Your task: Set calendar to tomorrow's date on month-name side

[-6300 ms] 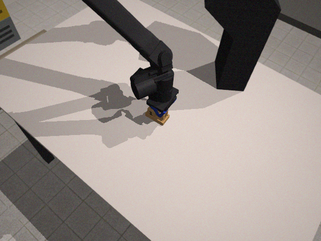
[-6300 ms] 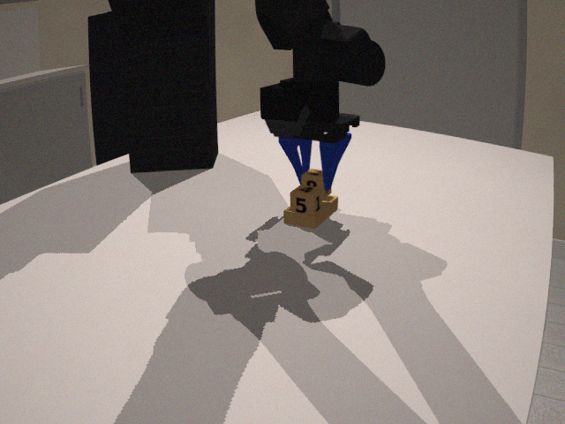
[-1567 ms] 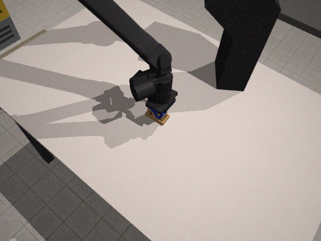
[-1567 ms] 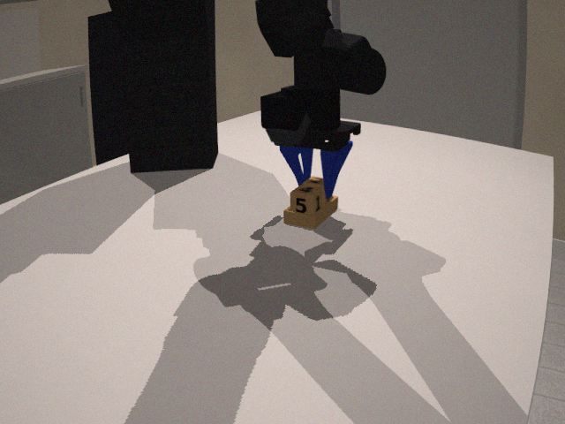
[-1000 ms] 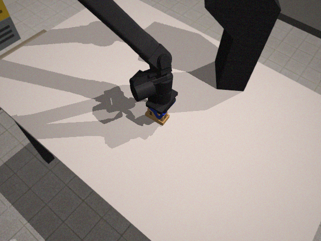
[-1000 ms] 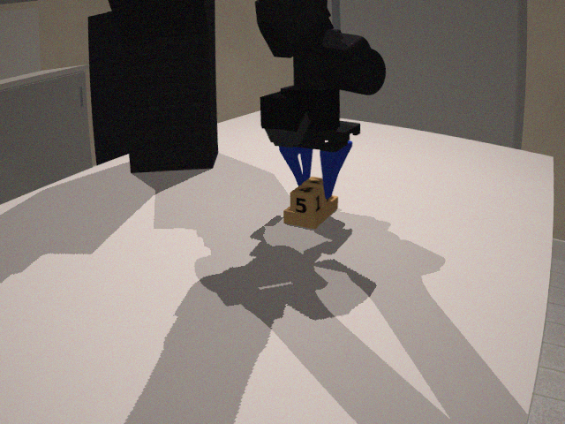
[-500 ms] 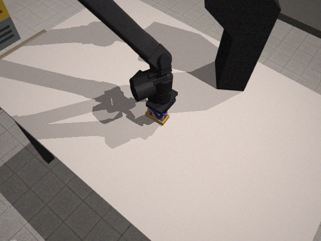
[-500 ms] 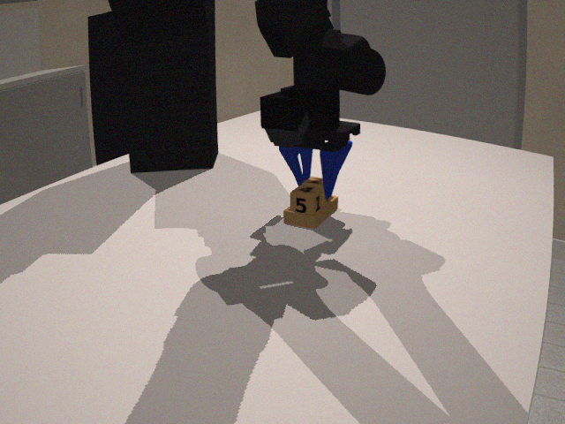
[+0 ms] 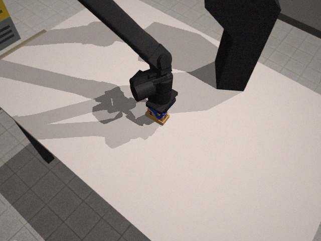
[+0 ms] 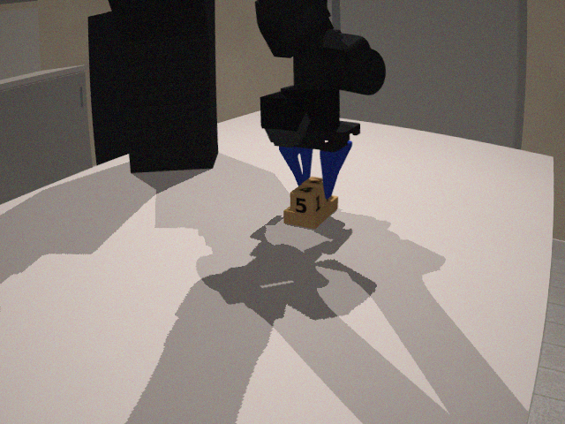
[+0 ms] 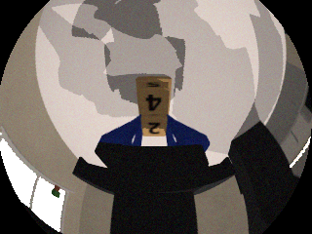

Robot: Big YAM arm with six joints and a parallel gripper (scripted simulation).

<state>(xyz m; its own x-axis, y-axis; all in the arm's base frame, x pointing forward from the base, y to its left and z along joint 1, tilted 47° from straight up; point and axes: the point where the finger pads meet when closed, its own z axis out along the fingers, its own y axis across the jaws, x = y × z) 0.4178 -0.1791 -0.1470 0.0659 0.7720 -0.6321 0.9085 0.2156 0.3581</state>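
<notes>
The pincer [image 9: 161,115] [image 10: 314,190] [image 11: 154,118] was clenched on a cube with a 2 on top [image 10: 315,180] [image 11: 154,128], its blue fingers on opposite faces. The cube sat at one end of the wooden calendar tray [image 9: 155,119] [image 10: 298,219], seemingly down inside it. The likeliest trouble lay in this grip: if the fingertips reached low enough to press the tray's walls, a lift could have carried the tray along, or tipped it off flat. Opening unevenly could have nudged the cube askew.

Just beside it in the tray stood the other digit cube [image 9: 150,112] [image 10: 301,200] [image 11: 153,101], with a 4 on top, a 5 on its end and a 1 on a long side. The two were so close that drawing one out or setting it back could have rubbed the neighbour round or left a corner perched on the rim.

The tray rested on the pale table [image 9: 207,168] [image 10: 91,319] [image 11: 54,60], apparently flat. No month's name could be read in any view, so the side that mattered was uncertain; confusing the two long sides could have put the right digits on the wrong one. The held cube's date face was hidden too, and a wrong turn could have left its digit upside down.
</notes>
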